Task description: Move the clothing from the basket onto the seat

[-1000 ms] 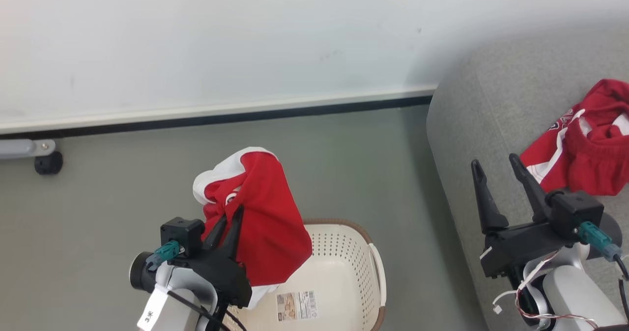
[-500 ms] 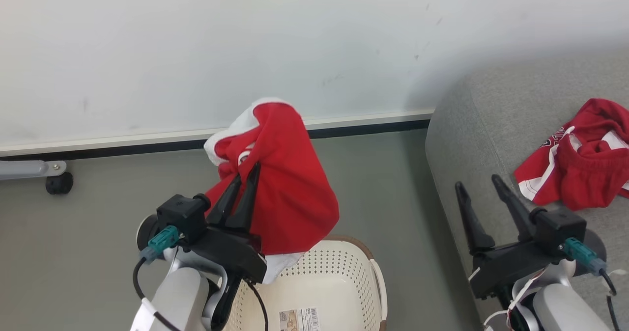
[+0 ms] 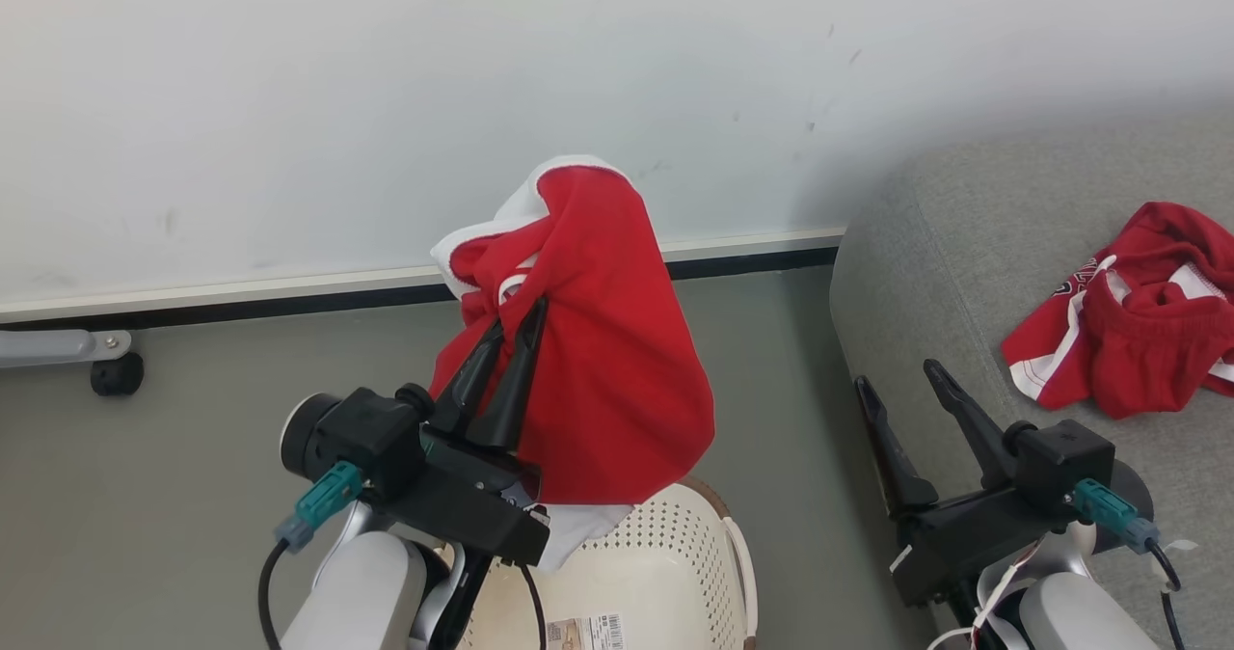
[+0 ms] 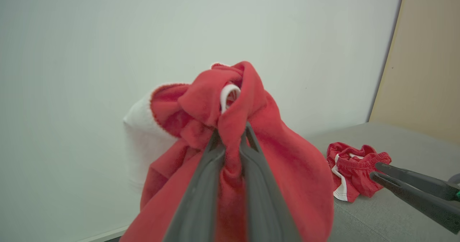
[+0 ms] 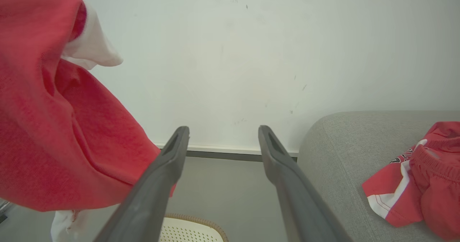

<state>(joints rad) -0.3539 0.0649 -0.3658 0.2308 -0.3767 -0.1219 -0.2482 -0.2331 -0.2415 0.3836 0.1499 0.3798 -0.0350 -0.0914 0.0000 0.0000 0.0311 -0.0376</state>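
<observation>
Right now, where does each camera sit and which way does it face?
Head view: on the head, facing down at basket, floor and seat; left gripper, shut on a red garment, and open right gripper show.
Left wrist view: on that wrist, facing the wall along its fingers, which pinch the garment.
Right wrist view: on that wrist, facing the wall between its spread fingers.
Shared: all three show the red garment and a second garment on the seat.

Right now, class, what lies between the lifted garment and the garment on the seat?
In the head view: bare grey floor, then the rounded edge of the seat, where the open right gripper stands.
</observation>
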